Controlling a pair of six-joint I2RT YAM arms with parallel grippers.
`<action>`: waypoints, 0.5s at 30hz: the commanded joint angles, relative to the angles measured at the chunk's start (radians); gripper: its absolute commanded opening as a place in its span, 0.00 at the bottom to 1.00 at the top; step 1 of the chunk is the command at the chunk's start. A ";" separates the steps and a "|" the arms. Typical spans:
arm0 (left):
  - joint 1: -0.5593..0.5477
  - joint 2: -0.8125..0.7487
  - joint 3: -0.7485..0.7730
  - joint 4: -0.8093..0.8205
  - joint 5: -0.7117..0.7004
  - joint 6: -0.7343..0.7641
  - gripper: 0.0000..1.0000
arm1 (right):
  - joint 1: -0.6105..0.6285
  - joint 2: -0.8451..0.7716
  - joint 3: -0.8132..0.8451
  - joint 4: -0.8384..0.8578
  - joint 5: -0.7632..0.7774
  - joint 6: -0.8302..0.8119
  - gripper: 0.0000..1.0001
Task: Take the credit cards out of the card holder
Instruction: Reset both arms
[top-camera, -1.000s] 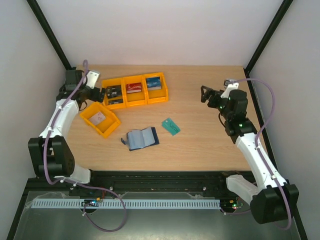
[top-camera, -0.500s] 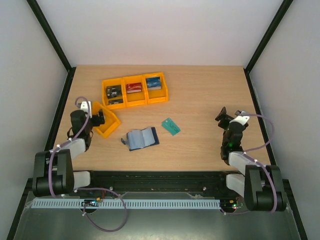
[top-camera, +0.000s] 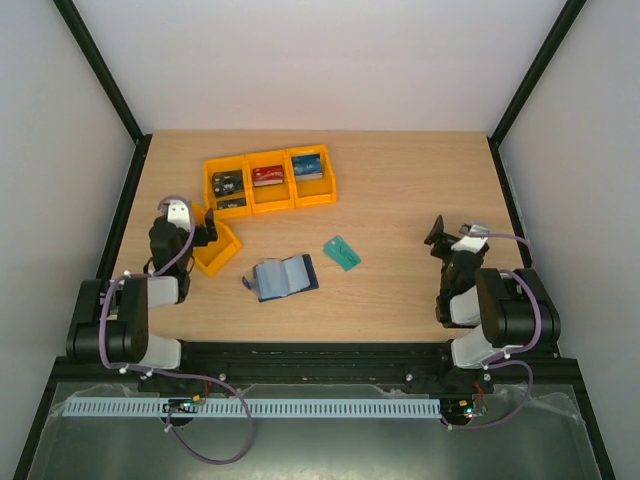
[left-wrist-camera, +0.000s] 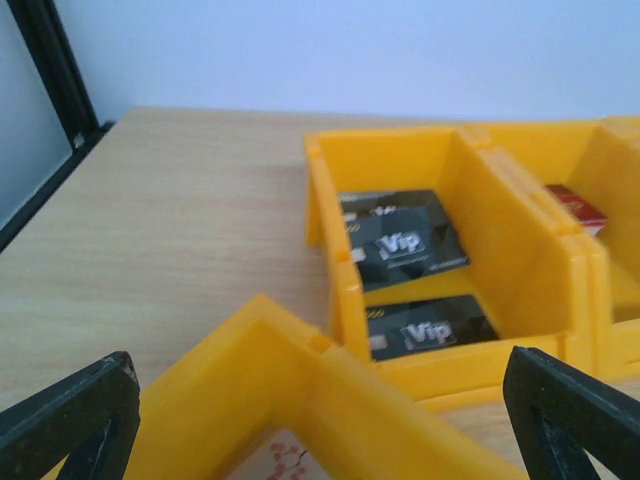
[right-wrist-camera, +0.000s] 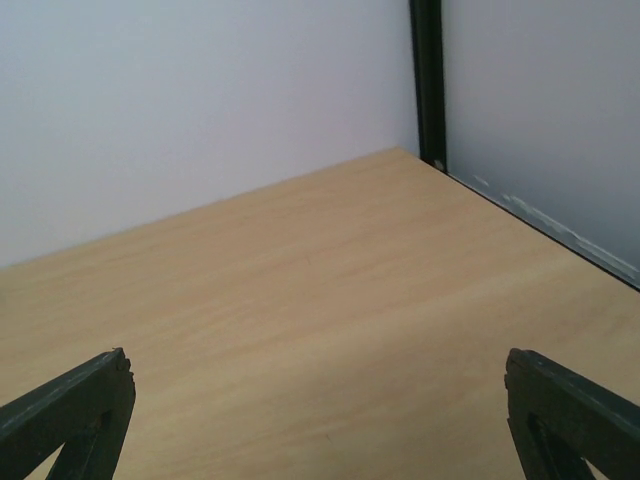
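Observation:
The card holder (top-camera: 284, 277) lies open on the table's middle, pale blue-grey inside, dark edges. Credit cards lie in the orange bins: dark ones (top-camera: 228, 185) in the left bin, a red one (top-camera: 267, 176), a blue one (top-camera: 307, 166). The left wrist view shows two dark "Vip" cards (left-wrist-camera: 400, 244) and a pale card in the loose orange bin (left-wrist-camera: 290, 400). My left gripper (top-camera: 205, 232) is open and empty, low over that loose bin (top-camera: 216, 250). My right gripper (top-camera: 440, 240) is open and empty, low at the right side over bare table.
A lone teal-green card (top-camera: 342, 252) lies right of the card holder. Three orange bins (top-camera: 270, 198) stand in a row at the back left. Black frame posts stand at the table's corners (right-wrist-camera: 428, 80). Both arms are folded near the front edge.
Both arms have drawn back and down from the table's far half to folded poses near the front edge. The left gripper now hangs over the loose orange bin. Card holder and cards have not moved.

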 joint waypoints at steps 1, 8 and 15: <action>-0.064 0.021 -0.102 0.320 -0.029 0.028 1.00 | -0.006 0.003 0.123 -0.101 -0.080 -0.054 0.98; -0.094 0.124 -0.114 0.434 -0.110 0.028 0.99 | -0.006 0.011 0.136 -0.117 -0.077 -0.053 0.99; -0.088 0.118 -0.096 0.394 -0.115 0.015 0.99 | -0.006 0.007 0.139 -0.127 -0.072 -0.051 0.99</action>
